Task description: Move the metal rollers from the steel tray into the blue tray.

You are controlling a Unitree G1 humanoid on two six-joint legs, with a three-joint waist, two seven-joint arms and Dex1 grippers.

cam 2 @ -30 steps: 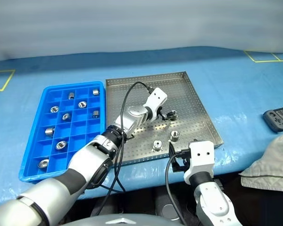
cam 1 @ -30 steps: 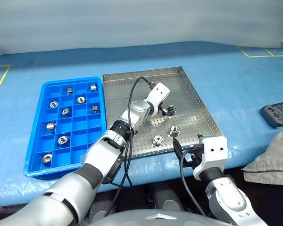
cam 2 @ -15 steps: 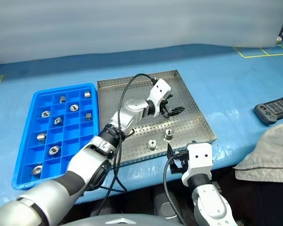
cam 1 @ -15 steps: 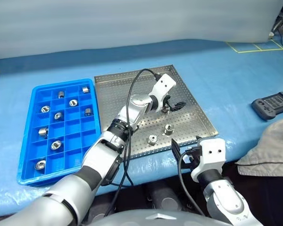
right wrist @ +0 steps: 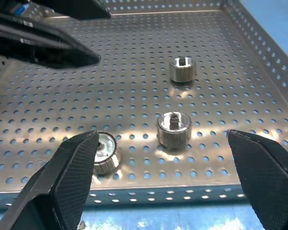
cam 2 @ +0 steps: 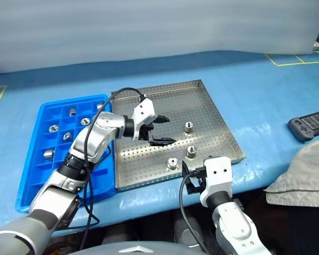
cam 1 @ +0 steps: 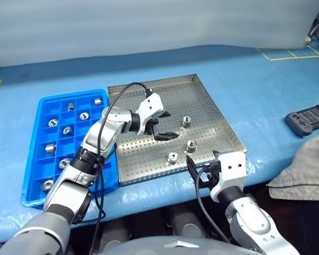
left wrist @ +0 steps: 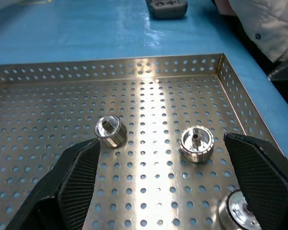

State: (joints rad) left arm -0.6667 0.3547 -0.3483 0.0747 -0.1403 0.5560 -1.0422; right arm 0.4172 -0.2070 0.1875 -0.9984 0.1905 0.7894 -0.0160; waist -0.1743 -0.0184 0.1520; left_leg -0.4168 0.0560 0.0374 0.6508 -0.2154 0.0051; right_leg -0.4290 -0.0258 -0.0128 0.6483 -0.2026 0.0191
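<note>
I have my left gripper point(cam 1: 164, 125) spread empty over the steel tray point(cam 1: 212, 109), my right gripper point(right wrist: 158, 158) spread at its near edge, three rollers point(cam 1: 190, 144) inside, others in the blue tray point(cam 1: 37, 154).

We counted 3 metal rollers point(cam 1: 186, 120) loose in the steel tray point(cam 1: 212, 101). The blue tray point(cam 1: 37, 175) held at least 7 more in separate compartments; the arm hid part of it, so that count isn't certain. 2 trays total. Also 1 dark handheld controller point(cam 1: 307, 116) and 1 grey cloth point(cam 1: 308, 164) off to the right.
</note>
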